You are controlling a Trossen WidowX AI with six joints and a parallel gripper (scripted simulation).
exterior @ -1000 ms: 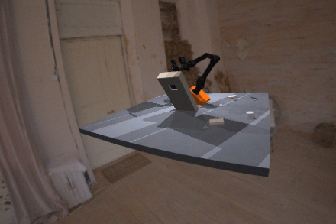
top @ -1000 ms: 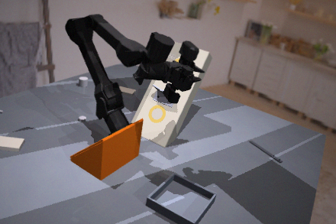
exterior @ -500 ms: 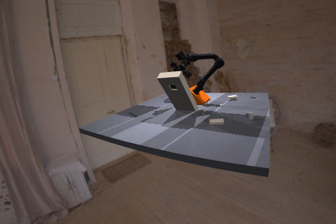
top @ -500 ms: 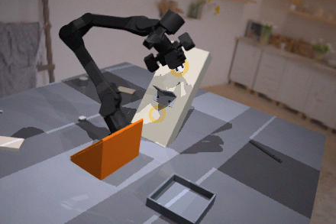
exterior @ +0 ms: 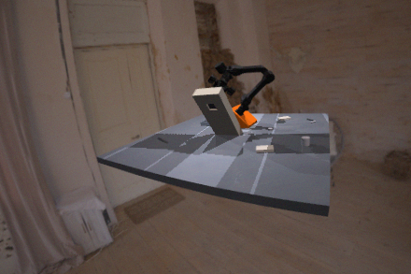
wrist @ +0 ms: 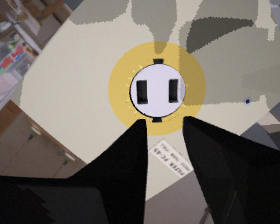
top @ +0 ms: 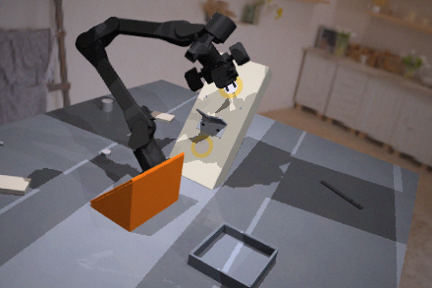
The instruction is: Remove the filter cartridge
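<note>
The round white filter cartridge sits in the upper part of the tilted cream panel, inside a yellow ring. Its two dark slots stand side by side in the wrist view, with a dark notch above and below the disc. My gripper is partly open and empty, its fingertips near the cartridge's lower edge in the wrist view. The top view shows it close in front of the cartridge; whether it touches is unclear. The grey tray stands on the table at the front, with nothing in it.
A grey bracket sticks out of the panel's middle, above a second yellow ring. An orange wedge stands between the arm's base and the tray. A dark rod lies right. Pale blocks and a small cup stand farther off.
</note>
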